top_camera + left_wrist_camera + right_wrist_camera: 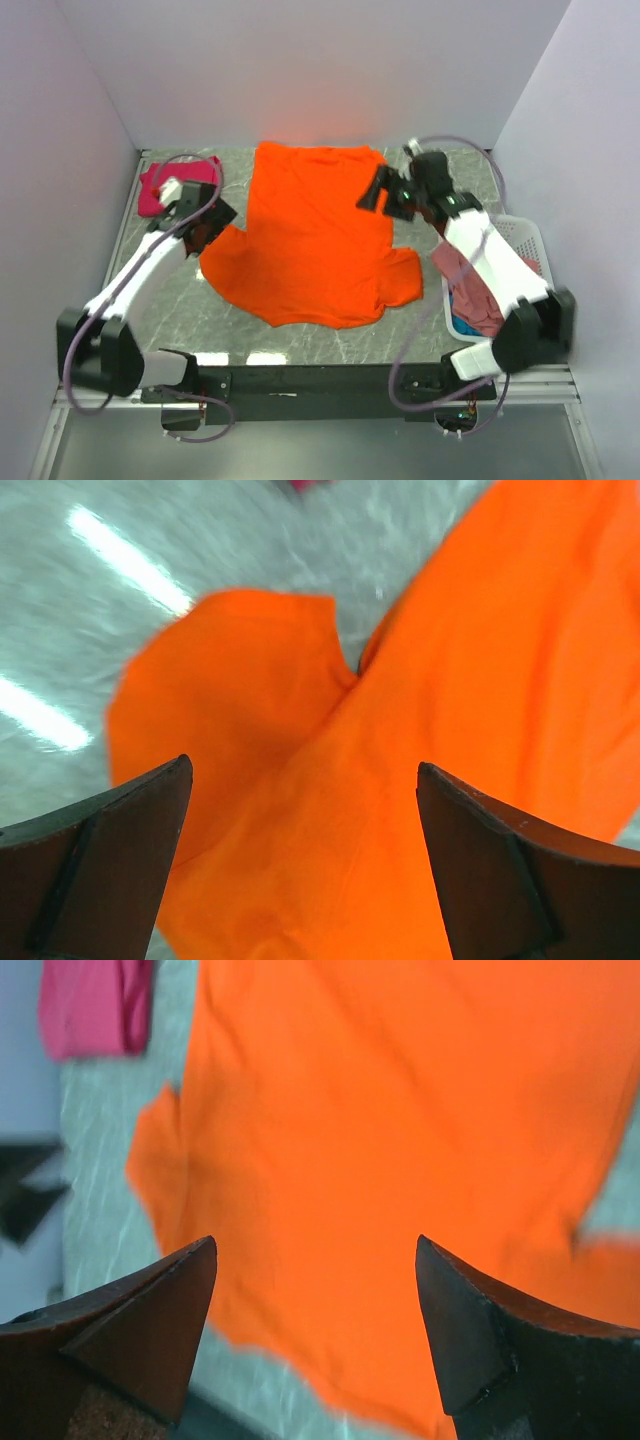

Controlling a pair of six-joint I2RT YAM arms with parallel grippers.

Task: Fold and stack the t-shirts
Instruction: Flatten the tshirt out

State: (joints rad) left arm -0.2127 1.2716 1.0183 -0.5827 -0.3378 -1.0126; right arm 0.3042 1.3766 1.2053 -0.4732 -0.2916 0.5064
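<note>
The bright orange t-shirt point(315, 235) lies spread flat on the marble table, sleeves at the near left and near right. My left gripper point(203, 228) is open and empty, above the shirt's left sleeve point(240, 680). My right gripper point(375, 192) is open and empty, over the shirt's right edge; the shirt fills the right wrist view point(400, 1140). A folded magenta-pink t-shirt point(162, 187) lies at the far left; it also shows in the right wrist view point(95, 1005). Dusty rose-pink point(470, 285) and blue point(465, 325) shirts lie in the basket.
A white lattice basket point(530, 240) stands at the right table edge beside my right arm. White walls close the table in at the back and both sides. Bare marble point(180, 310) shows at the near left.
</note>
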